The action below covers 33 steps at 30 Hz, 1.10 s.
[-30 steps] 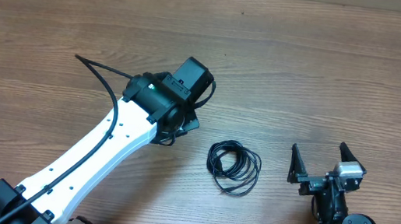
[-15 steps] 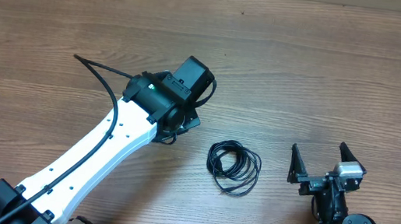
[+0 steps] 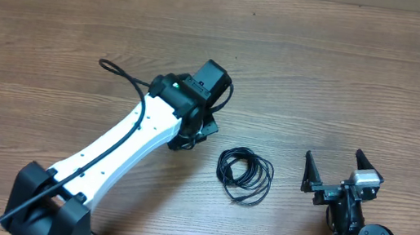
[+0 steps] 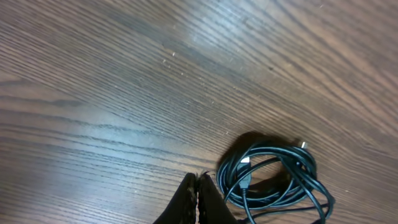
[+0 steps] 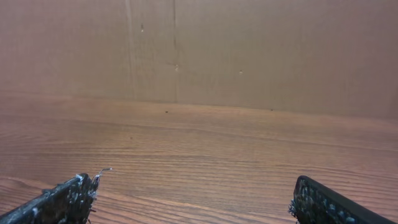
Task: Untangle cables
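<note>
The cables (image 3: 244,177) lie as one small coiled black bundle on the wooden table, right of centre. In the left wrist view the cables (image 4: 274,184) sit just right of my fingers, with a silver-tipped plug (image 4: 244,163) showing inside the coil. My left gripper (image 3: 191,137) hangs left of the bundle, its tips mostly hidden under the wrist in the overhead view. Seen from the wrist, the left gripper (image 4: 199,181) is shut on nothing and apart from the coil. My right gripper (image 3: 336,171) stands open to the right of the bundle. From its own wrist camera, the right gripper (image 5: 193,190) holds nothing and no cable is visible.
The wooden table (image 3: 347,79) stretches around the bundle. A brown wall (image 5: 249,50) rises behind the table's far edge in the right wrist view. The left arm's own thick black wire (image 3: 121,74) loops out on its left side.
The left arm has swung rightward, and its wrist has shifted a little right and down, nearer the bundle. The cables and the right arm have not moved.
</note>
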{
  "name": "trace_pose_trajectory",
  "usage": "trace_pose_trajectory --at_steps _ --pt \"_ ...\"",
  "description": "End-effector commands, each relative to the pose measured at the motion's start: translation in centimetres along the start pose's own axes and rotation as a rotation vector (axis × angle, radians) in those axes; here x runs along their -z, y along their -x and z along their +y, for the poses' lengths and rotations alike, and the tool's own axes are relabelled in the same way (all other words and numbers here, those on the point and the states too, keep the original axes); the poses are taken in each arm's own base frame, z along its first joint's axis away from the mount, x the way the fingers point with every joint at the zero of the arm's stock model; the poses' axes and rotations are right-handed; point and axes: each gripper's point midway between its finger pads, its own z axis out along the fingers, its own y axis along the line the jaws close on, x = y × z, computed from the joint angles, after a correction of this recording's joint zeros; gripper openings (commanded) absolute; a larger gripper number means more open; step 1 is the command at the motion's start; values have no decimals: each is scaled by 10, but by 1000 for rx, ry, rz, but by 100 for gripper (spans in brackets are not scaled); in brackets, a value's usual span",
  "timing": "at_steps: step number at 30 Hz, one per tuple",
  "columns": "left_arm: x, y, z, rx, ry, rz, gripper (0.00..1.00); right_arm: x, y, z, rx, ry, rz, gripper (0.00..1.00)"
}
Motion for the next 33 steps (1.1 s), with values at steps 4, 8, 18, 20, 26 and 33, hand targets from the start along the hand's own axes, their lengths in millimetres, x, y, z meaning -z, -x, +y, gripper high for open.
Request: trace_pose_trajectory --at_steps 4,8,18,20,26,33 --pt "-16 -9 -1 4 33 47 4 0 -2 -1 2 -5 -5 100" --pt "-22 -10 -1 4 47 58 4 1 0 14 -9 79 -12 100" --pt "-23 -7 -12 -191 -5 48 4 25 3 90 -800 529 203 100" --pt "-23 -8 -18 -269 -34 53 4 27 3 92 -846 538 221 100" --pt "-22 -11 -32 -432 -108 63 4 27 4 93 -925 540 246 100" --pt "-24 -19 -34 -586 -131 82 41 31 3 98 -968 567 279 100"
